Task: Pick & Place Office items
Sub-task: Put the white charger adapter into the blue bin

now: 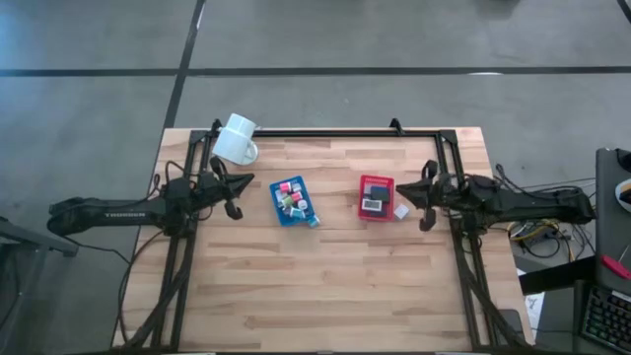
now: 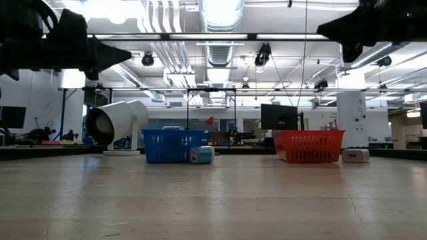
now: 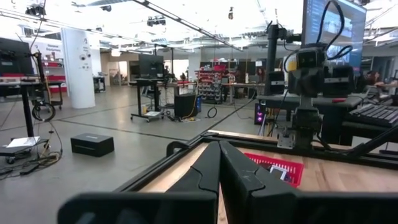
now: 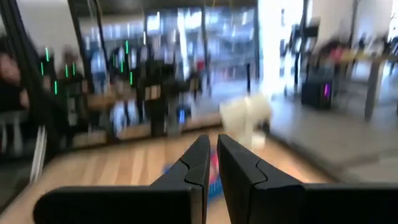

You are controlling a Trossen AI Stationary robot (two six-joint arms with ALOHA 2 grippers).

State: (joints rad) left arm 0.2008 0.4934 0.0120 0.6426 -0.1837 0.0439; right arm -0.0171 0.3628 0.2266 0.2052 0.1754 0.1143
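Several tiny colored blocks lie in the blue tray (image 1: 290,200), and one teal block (image 1: 314,221) rests on the table at its near right corner. The red tray (image 1: 376,197) holds a few dark and white blocks, and a white block (image 1: 401,211) lies on the table beside it. In the low view the teal block (image 2: 201,155) and the white block (image 2: 355,155) sit next to their trays. My left gripper (image 1: 243,185) hovers left of the blue tray, shut (image 3: 219,149). My right gripper (image 1: 424,200) hovers right of the red tray, shut (image 4: 213,146).
A white lamp-like device stands near the table's far left corner, also seen in the low view. A dark frame rail (image 1: 335,132) runs along the far edge. The near half of the wooden table (image 1: 315,296) is bare.
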